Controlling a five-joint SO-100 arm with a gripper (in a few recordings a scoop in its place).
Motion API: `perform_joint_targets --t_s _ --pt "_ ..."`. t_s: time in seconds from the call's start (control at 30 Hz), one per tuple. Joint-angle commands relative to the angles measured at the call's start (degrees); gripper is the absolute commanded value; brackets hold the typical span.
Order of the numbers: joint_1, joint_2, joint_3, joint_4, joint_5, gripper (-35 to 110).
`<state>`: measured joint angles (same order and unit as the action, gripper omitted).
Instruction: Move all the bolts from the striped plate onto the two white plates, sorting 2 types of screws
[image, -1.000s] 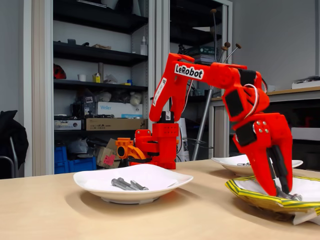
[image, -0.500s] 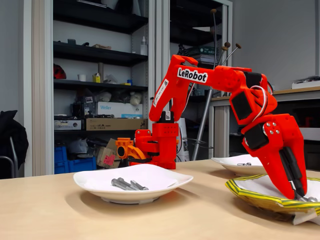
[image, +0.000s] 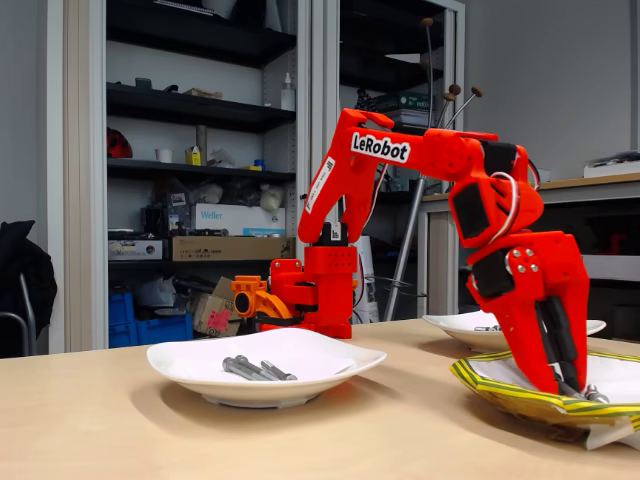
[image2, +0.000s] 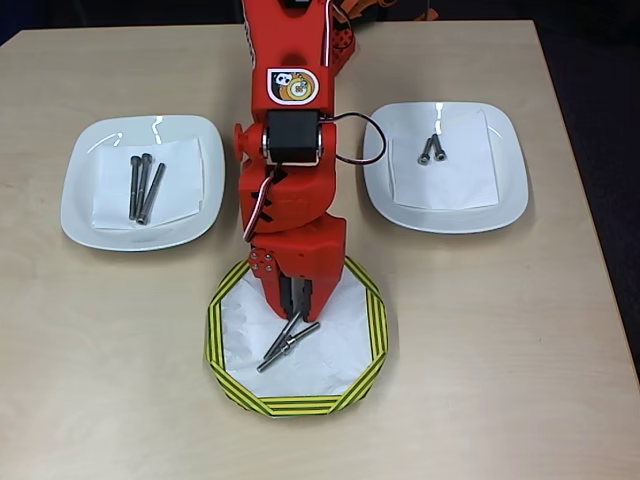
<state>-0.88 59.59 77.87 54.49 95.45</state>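
While the hand (image: 562, 385) dips into the striped plate (image: 500, 390) in the fixed view, its fingers look narrow. Overhead, two long bolts (image2: 287, 341) lie crossed there; closing on just one seems wise, whether it holds any I cannot tell.

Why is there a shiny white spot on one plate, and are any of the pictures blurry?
In the overhead view, the left white plate shows small bright glare spots near its top rim, light bouncing off the glossy surface. That view is sharp: the bolts look crisp. In the fixed view, the gripper and striped plate are clear; the shelves behind look dimmer and softer.
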Motion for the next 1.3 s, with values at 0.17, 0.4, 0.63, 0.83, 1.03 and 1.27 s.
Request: perform_joint_targets --t_s 0.17,0.4,0.63,0.83,1.03,1.27 --pt "1.5 4.6 3.0 2.1 -0.7 0" --pt "4.3 6.1 -7.3 14.8 -5.7 0" --pt "6.9 3.3 -28.7 33.6 -1.6 0" --pt "7.4 4.5 -34.9 49.6 10.7 0" --pt "12.9 14.7 -18.5 50.5 8.6 0" --pt "26.9 15.6 -14.2 50.6 -6.6 0"
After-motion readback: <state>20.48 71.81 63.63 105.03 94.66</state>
